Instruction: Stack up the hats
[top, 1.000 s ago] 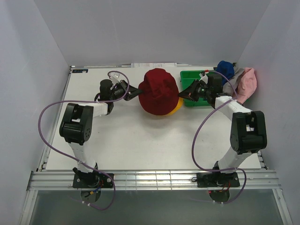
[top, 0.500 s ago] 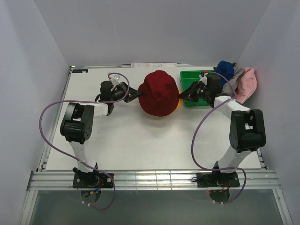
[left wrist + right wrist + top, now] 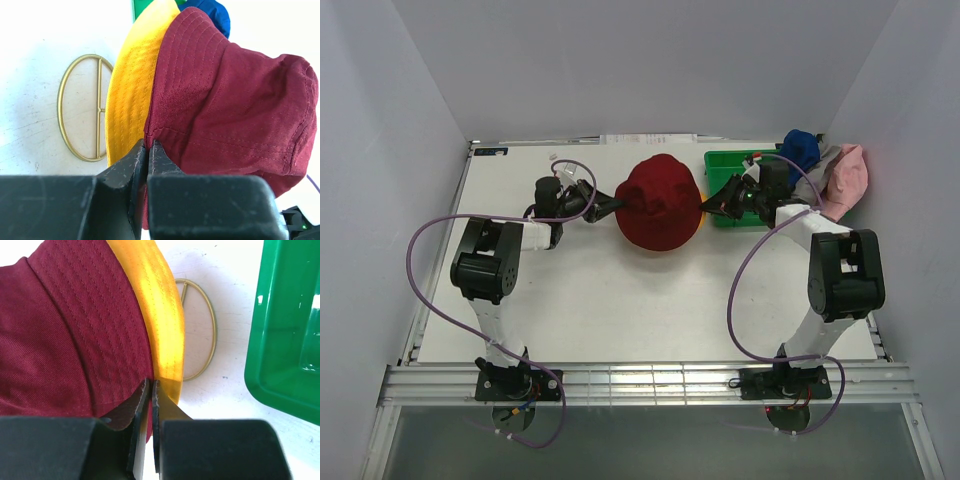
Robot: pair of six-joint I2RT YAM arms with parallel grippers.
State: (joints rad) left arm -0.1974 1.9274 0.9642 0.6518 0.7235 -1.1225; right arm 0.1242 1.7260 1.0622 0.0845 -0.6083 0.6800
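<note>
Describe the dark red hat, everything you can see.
The dark red hat is a soft, twill-looking bucket hat with a rounded crown and rows of stitching round its brim. It sits crown-up toward the far middle of the table, covering the yellow hat, whose brim peeks out beneath. The left gripper and right gripper each pinch its brim on opposite sides, jaws shut on the fabric.

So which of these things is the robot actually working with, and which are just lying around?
Part of the job:
- dark red hat, pinched at its brim by the left gripper and right gripper
- yellow hat
- blue hat
- pink hat
- gold wire stand

Just lying about:
- green bin
</note>
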